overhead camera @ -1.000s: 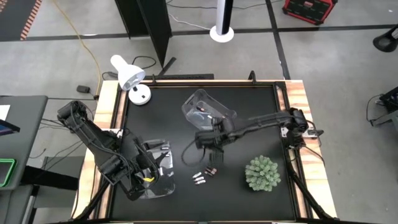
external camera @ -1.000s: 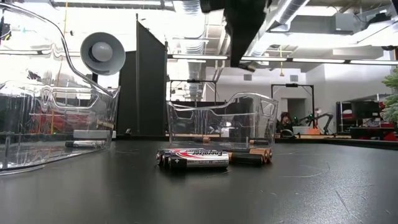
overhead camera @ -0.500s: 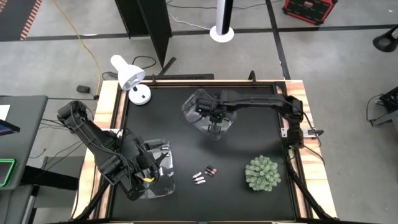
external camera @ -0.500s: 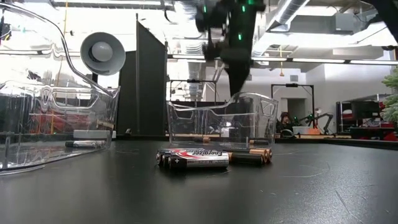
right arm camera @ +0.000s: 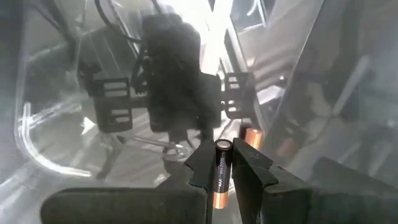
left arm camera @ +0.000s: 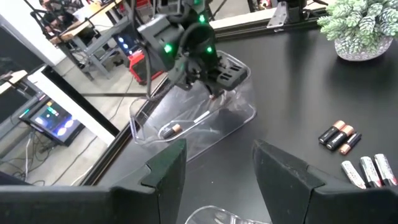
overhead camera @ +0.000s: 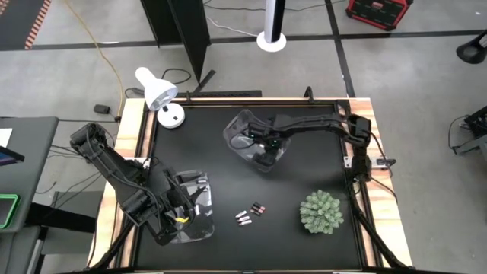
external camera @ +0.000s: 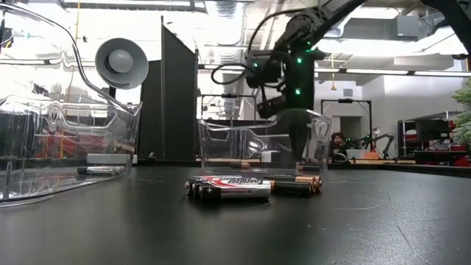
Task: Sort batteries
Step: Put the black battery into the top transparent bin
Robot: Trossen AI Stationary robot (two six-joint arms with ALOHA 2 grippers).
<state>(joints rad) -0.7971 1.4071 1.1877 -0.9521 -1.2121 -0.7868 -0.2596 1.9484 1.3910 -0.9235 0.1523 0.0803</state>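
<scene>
A dark battery [right arm camera: 221, 174] is pinched tight by the right gripper [right arm camera: 225, 163] inside the 12 o'clock bin [overhead camera: 237, 128]. It should be lowered, then let go gently. The left gripper [left arm camera: 214, 155] is held open, empty, at 8 o'clock.

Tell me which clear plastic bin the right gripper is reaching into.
The clear plastic bin at the table's back middle: the right gripper holds a dark copper-ended battery inside it. The other bin sits front-left.

Clear glossy plastic bins [overhead camera: 255, 141]; matt black tabletop [overhead camera: 304, 167]; wood table edge [overhead camera: 370, 152]; glossy batteries [external camera: 232, 188]
</scene>
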